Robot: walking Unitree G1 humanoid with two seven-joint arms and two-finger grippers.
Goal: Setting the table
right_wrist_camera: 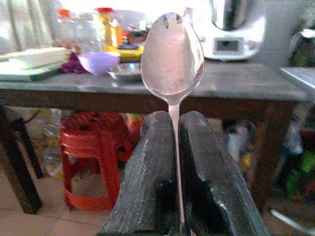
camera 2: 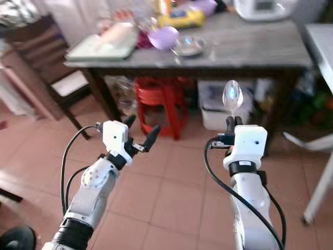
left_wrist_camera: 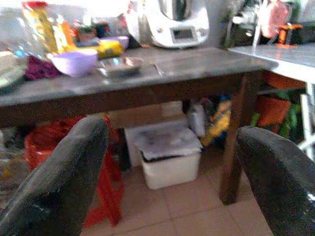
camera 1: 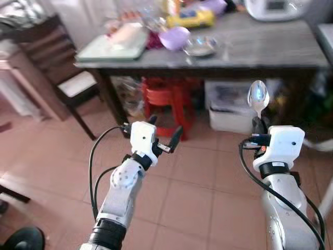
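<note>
My right gripper (camera 1: 259, 124) is shut on a metal spoon (camera 1: 258, 98) that points upward, bowl on top; the right wrist view has the spoon (right_wrist_camera: 172, 59) clamped between both fingers. My left gripper (camera 1: 164, 133) is open and holds nothing, raised over the tiled floor. Both hang short of a dark grey table (camera 1: 270, 49). On the table sit a purple bowl (camera 1: 174, 37), a small metal dish (camera 1: 200, 47) and a pale green tray (camera 1: 112, 49).
Under the table stand a red plastic stool (camera 1: 166, 101) and a white lidded bin (camera 1: 229, 107). A dark chair (camera 1: 67, 78) stands at the left. A white appliance (camera 1: 276, 8) sits at the table's back right. Another white table's edge (camera 2: 320, 41) is at the right.
</note>
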